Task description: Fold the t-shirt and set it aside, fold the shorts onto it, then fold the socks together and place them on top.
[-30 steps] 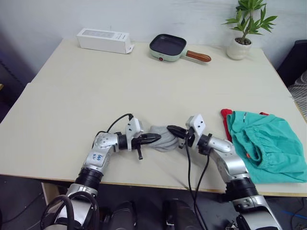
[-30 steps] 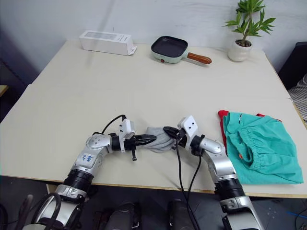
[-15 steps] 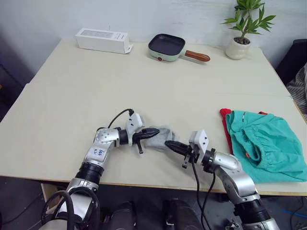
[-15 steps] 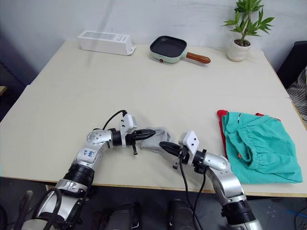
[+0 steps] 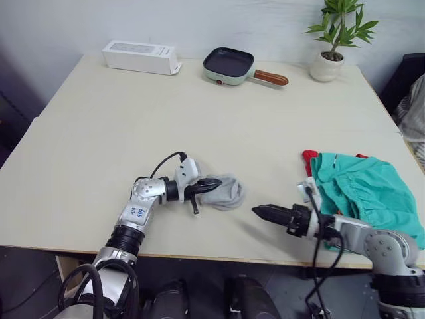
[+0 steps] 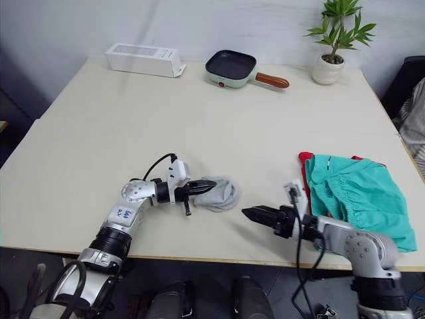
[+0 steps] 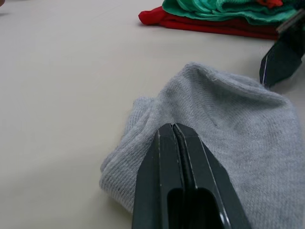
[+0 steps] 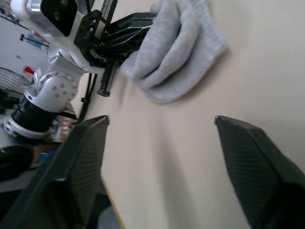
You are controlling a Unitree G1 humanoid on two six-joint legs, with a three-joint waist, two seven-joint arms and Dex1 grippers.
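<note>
Beige table [image 5: 119, 126], white wall behind.

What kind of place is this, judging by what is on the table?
Probably a robot test room set up as a home scene: a plain table against a bare wall, with a small pan, a potted plant and folded clothes, the shorts and socks.

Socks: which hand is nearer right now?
Left. The left hand is shut on the socks, touching them. The right hand is open and sits apart from them, toward the shorts.
</note>
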